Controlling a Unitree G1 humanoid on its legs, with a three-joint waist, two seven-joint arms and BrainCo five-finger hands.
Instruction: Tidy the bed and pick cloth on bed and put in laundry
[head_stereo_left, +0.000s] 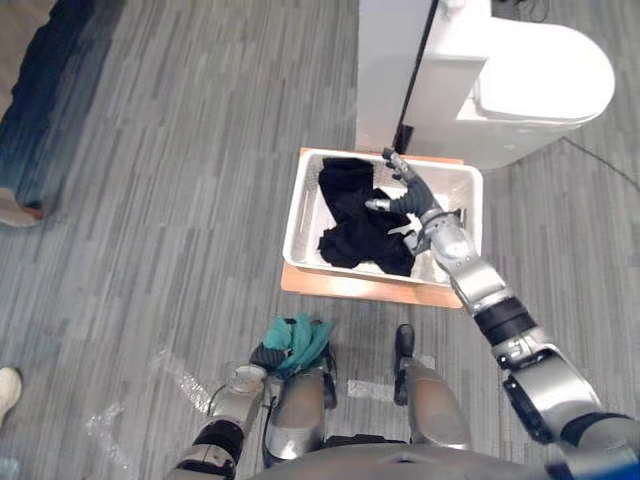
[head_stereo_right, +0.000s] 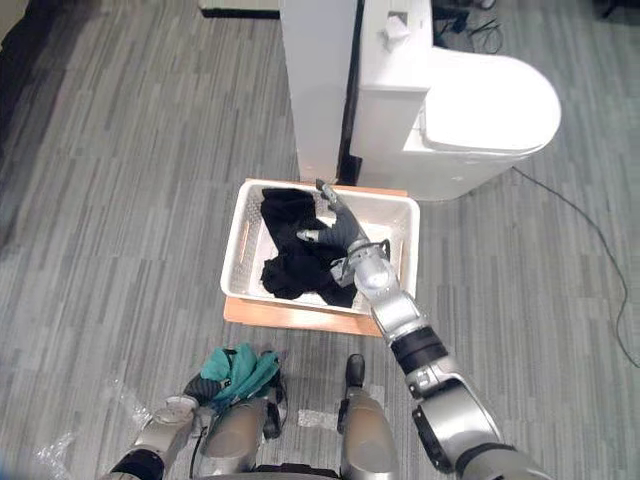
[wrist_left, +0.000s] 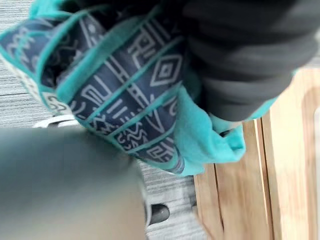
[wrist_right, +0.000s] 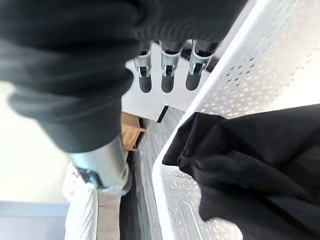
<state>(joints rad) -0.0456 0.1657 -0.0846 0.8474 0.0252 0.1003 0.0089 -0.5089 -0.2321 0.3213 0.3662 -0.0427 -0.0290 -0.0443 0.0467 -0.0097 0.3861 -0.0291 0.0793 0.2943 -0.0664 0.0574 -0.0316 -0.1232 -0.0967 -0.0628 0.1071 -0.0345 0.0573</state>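
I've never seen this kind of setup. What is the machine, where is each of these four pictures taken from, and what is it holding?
This is a humanoid robot standing on a grey plank floor. The two wide pictures come from cameras in its head, looking down; the two close ones from its wrists. Before it, a white perforated plastic basket rests on a wooden board and holds a crumpled black cloth. The right hand hovers over the basket, fingers straight, holding nothing. The left hand, lower left in the head pictures, grips a bunched teal cloth with dark patterned panels; its wrist picture shows that pattern close up.
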